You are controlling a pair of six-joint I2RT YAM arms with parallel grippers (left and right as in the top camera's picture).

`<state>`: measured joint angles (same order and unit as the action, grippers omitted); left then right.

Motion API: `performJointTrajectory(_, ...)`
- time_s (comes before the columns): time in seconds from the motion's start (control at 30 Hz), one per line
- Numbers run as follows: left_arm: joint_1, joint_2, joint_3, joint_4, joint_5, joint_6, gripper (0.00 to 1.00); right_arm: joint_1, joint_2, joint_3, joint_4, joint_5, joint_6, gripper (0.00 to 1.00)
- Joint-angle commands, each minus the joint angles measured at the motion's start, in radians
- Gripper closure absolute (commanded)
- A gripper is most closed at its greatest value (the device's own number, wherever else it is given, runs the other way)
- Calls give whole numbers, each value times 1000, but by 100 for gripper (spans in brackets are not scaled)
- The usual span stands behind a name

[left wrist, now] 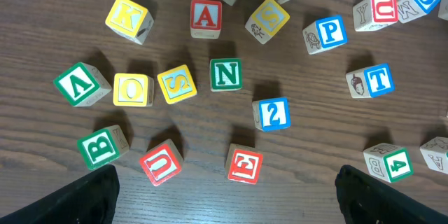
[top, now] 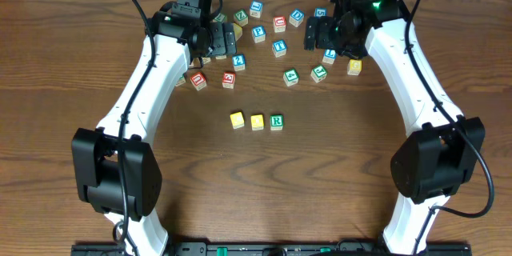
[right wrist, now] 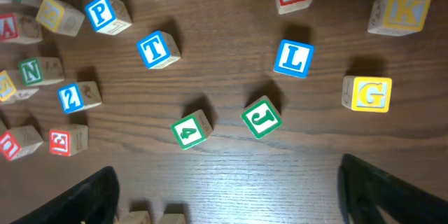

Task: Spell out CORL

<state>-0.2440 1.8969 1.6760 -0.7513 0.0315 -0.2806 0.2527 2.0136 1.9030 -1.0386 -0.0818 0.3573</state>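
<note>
A row of three blocks lies mid-table: two yellow blocks (top: 237,119) (top: 257,122), their letters unreadable, and a green R block (top: 276,122). A blue L block (right wrist: 293,58) lies among loose blocks ahead of my right gripper (right wrist: 231,203), which is open, empty and hovering above the table. In the overhead view the L block (top: 329,56) sits just beside the right gripper (top: 316,34). My left gripper (left wrist: 227,203) is open and empty, hovering over the left cluster (top: 224,44).
Loose blocks near the L: green J (right wrist: 261,117), green 4 (right wrist: 190,130), yellow G (right wrist: 369,94), blue T (right wrist: 158,49), yellow K (right wrist: 402,10). Under the left gripper: red U (left wrist: 161,162), red E (left wrist: 245,165), blue 2 (left wrist: 271,113), green N (left wrist: 226,74).
</note>
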Motion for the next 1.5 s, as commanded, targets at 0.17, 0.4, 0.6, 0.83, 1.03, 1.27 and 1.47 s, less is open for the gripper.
performJointTrajectory(0.17, 2, 0, -4, -8, 4, 47, 3, -11, 68, 16, 91, 135, 90, 19)
performJointTrajectory(0.4, 116, -84, 11, -50, -85, 66, 2, -75, 187, 16, 154, 121, 140, 27)
performJointTrajectory(0.6, 209, -127, 11, -77, -85, 66, 3, -92, 253, 16, 192, 109, 139, 29)
performJointTrajectory(0.83, 267, -126, 11, -138, -85, 66, 3, -91, 343, 16, 280, 74, 97, 31)
performJointTrajectory(1.03, 271, -126, 10, -150, -85, 66, 3, -84, 363, 16, 297, 73, 97, 42)
performJointTrajectory(1.27, 271, -126, 10, -161, -85, 66, 3, -81, 364, 15, 290, 82, 97, 59)
performJointTrajectory(1.47, 271, -126, 7, -168, -85, 66, 3, -81, 364, 12, 278, 102, 85, 61)
